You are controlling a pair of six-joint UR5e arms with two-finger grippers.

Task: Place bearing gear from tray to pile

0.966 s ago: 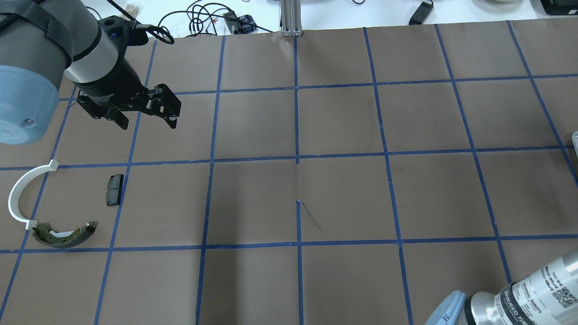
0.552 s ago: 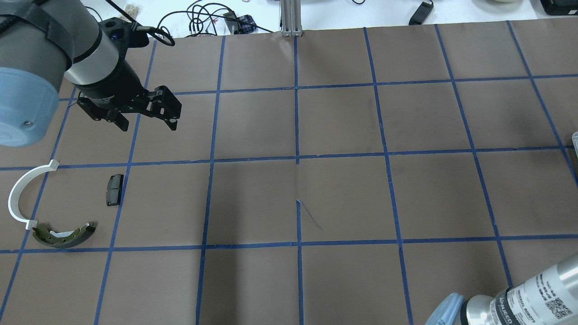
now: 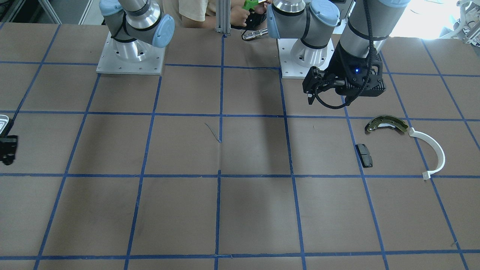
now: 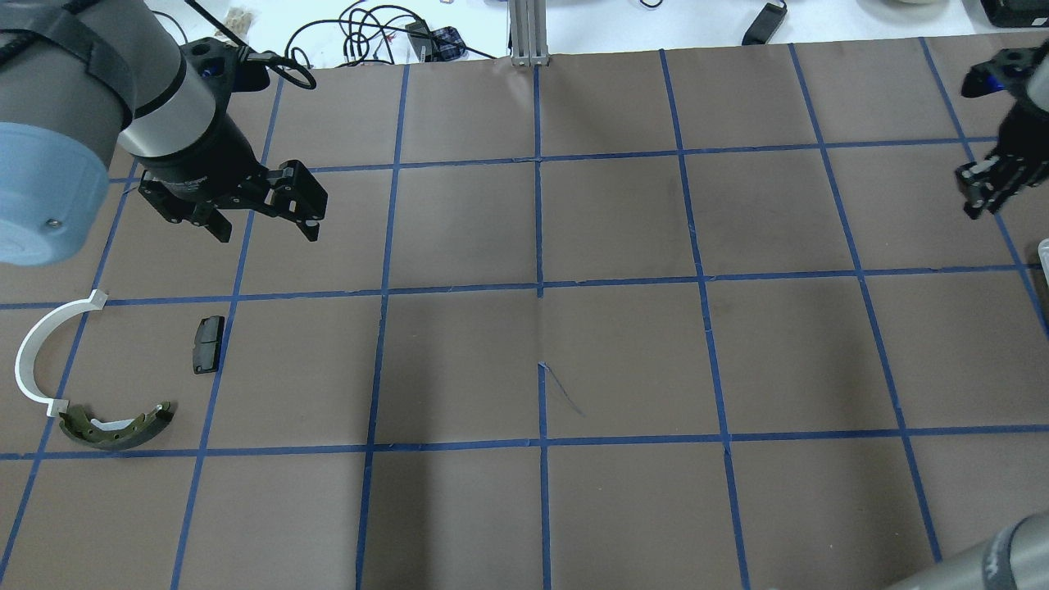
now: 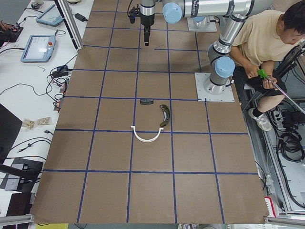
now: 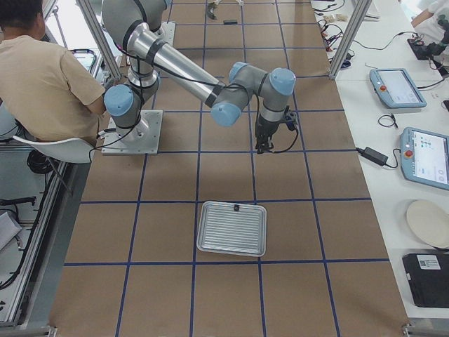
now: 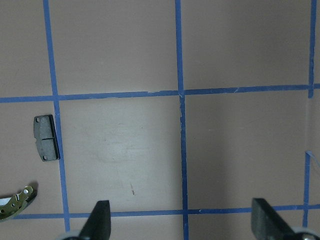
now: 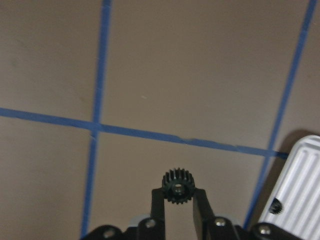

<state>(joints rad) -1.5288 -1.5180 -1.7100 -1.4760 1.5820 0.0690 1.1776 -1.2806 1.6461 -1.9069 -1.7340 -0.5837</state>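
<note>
Here, a brown table (image 4: pixel 623 360) gridded in blue tape is carrying a ribbed metal tray (image 6: pixel 231 232) at its right end. The left gripper (image 4: pixel 267 229) is hovering wide open and empty near the pile (image 5: pixel 164 117): a white arc (image 4: pixel 22 360), an olive brake shoe (image 4: pixel 123 440) and a black pad (image 4: pixel 207 344). The right gripper (image 8: pixel 177 195) is pinching a small black gear (image 8: pixel 177 185) in the air, just beside the tray.

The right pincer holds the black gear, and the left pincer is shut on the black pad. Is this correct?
No: the left pincer is open and empty; the left wrist view shows the black pad lying on the table.
</note>
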